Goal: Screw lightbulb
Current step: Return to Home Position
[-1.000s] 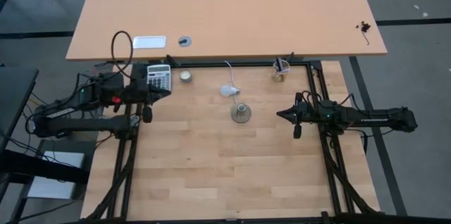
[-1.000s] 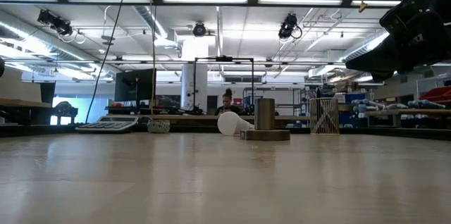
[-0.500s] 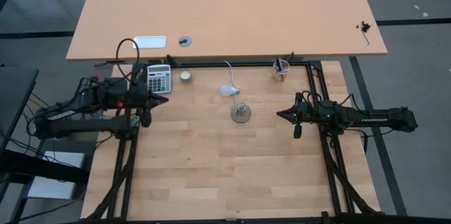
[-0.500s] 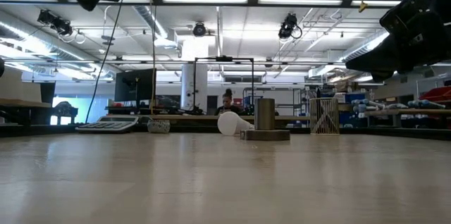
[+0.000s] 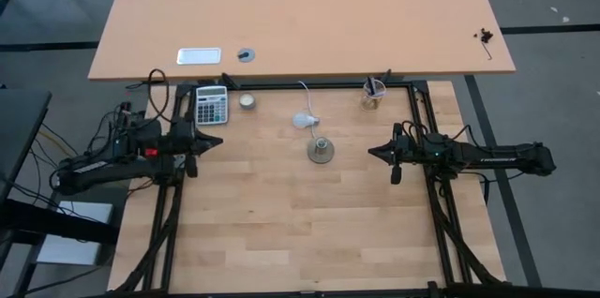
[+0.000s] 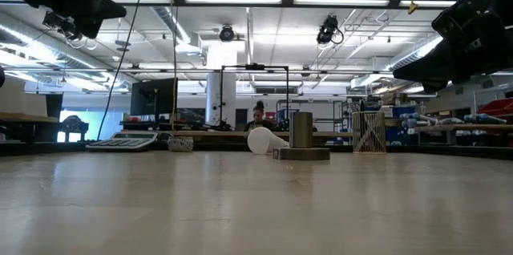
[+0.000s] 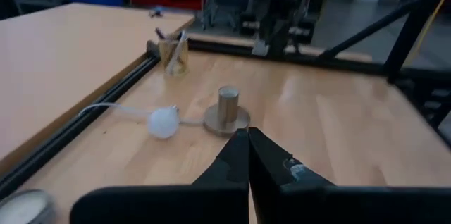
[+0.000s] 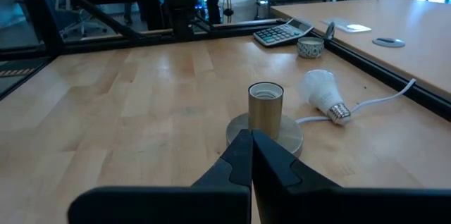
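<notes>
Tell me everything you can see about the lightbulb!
The lightbulb is small, white and pear-shaped, with a smooth matte globe narrowing to a ribbed silvery screw end. It is unlit and lies on its side on the wooden table, beside the metal socket but not in it, a gap between them. The socket's thin white cord runs past its screw end; whether they touch is unclear. Nothing holds it.

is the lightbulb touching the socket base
Apart. The right wrist view shows the lightbulb lying on its side beside the socket base, with bare table between them.
</notes>
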`<state>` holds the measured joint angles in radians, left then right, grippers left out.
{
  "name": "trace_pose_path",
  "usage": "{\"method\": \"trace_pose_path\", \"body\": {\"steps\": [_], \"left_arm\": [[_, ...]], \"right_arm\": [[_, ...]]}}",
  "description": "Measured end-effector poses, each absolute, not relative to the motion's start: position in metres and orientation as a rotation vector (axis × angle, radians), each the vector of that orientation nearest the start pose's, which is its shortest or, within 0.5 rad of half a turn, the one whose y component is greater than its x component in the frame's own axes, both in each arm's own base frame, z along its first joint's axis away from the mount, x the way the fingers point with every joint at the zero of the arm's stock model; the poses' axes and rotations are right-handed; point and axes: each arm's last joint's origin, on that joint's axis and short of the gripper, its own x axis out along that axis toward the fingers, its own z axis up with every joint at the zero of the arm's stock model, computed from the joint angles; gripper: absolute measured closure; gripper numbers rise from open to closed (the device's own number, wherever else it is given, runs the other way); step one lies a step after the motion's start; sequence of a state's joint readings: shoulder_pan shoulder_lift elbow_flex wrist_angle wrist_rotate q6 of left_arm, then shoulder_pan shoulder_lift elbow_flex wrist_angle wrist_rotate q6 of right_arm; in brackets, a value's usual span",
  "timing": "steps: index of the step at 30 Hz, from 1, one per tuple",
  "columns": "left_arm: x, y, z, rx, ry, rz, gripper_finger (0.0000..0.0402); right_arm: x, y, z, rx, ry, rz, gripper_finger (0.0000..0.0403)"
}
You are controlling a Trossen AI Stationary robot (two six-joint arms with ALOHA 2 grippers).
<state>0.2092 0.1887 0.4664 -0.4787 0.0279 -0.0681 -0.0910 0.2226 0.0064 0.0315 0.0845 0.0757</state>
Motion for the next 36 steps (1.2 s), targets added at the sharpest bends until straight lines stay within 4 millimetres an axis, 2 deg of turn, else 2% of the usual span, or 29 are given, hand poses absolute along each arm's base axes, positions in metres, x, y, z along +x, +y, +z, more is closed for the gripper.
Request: {"method": "trace_pose_path", "body": {"steps": [4,8,17,26,36], "left_arm": [[0.073,0.014,0.249,-0.124,0.103,0.158,0.0401],[0.073,0.014,0.247,-0.15,0.099,0.161,0.0401],[0.074,0.015,0.248,-0.139,0.059,0.201,0.0402],[0.093,0.018,0.209,-0.107,-0.006,0.163,0.0401],[0.096,0.019,0.198,-0.052,0.022,0.16,0.0401]], "right_arm": [[0.109,-0.012,0.15,0.083,0.177,-0.183,0.0391],[0.109,-0.012,0.15,0.086,0.177,-0.183,0.0391],[0.109,-0.012,0.15,0.086,0.177,-0.183,0.0391],[0.109,-0.012,0.15,0.079,0.178,-0.182,0.0392],[0.109,-0.012,0.15,0.068,0.179,-0.181,0.0392]]}}
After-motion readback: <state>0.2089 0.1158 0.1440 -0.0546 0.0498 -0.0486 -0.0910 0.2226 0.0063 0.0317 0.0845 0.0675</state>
